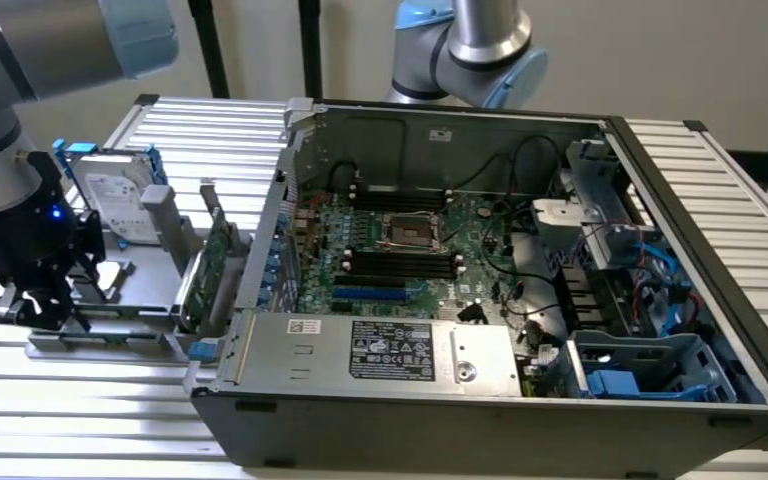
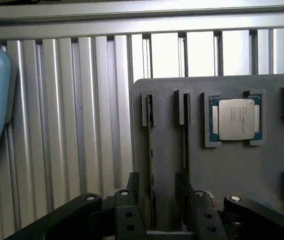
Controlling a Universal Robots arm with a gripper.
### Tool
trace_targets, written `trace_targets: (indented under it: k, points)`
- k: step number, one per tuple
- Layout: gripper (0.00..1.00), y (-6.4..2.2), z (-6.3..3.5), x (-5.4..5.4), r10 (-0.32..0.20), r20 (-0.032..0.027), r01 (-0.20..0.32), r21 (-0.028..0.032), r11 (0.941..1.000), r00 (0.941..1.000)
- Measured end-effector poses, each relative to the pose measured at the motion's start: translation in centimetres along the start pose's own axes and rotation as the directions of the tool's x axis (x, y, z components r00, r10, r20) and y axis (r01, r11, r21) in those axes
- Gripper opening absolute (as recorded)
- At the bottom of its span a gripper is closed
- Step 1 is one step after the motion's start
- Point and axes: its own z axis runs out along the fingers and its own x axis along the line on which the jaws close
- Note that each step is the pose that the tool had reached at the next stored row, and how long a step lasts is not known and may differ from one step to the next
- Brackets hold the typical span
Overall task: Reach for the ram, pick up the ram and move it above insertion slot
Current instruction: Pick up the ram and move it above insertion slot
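In the exterior view, the gripper [image 1: 53,300] hung low over a gray holder [image 1: 107,338] at that view's left, beside the open computer case [image 1: 491,400]. In the wrist view, its fingers [image 2: 131,200] were spread apart on either side of the ram [image 2: 151,150]. The ram stood on edge in a holder slot, near a processor [image 2: 236,119].

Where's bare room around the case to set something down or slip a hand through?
Free: the slatted table in front of the grey tray, at the exterior view's lower left, and the slats on the exterior view's right of the computer case. Crowded: the tray, with hard drive, expansion card and the claw over it; also inside the case.
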Motion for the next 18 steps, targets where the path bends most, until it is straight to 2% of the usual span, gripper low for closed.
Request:
trace_targets:
  k: [10, 18]
  points:
    - [0.42, -0.01, 1.83, 0.0, -0.027, -0.0008, 0.027, 0.0001, 0.9996, 0.9996]
    - [0.42, -0.03, 2.61, 0.0, -0.051, -0.0016, 0.051, 0.0001, 0.9987, 0.9987]
